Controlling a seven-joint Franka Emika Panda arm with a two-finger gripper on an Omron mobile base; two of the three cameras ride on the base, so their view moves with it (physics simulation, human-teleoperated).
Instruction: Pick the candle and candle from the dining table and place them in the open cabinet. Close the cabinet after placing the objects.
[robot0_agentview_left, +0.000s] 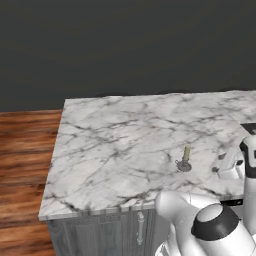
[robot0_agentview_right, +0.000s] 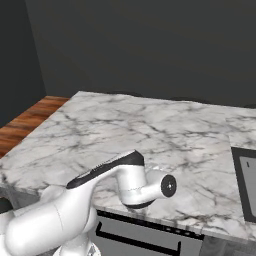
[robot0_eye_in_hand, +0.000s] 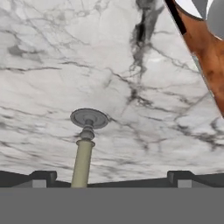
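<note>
A stubby pale-olive candle (robot0_agentview_left: 186, 153) on a round grey metal base stands upright on the dining table (robot0_agentview_left: 115, 145), a white marble slab with grey veins, near its front edge. My gripper (robot0_agentview_left: 218, 163) hovers just right of the candle, open and holding nothing. In the hand view the candle (robot0_eye_in_hand: 83, 159) rises from its base toward the camera, left of centre between the fingertips (robot0_eye_in_hand: 42, 177), and the gripper (robot0_eye_in_hand: 111, 179) stands wide apart around it without touching. My own arm covers the candle in the right base view. The cabinet is out of view.
A grey sink with a black rim is set into the marble at the right. Wood floor (robot0_agentview_left: 25, 150) lies left of the table, and a dark wall stands behind. The grey wood-panelled base (robot0_agentview_left: 100, 232) carries a small handle (robot0_agentview_left: 141, 227).
</note>
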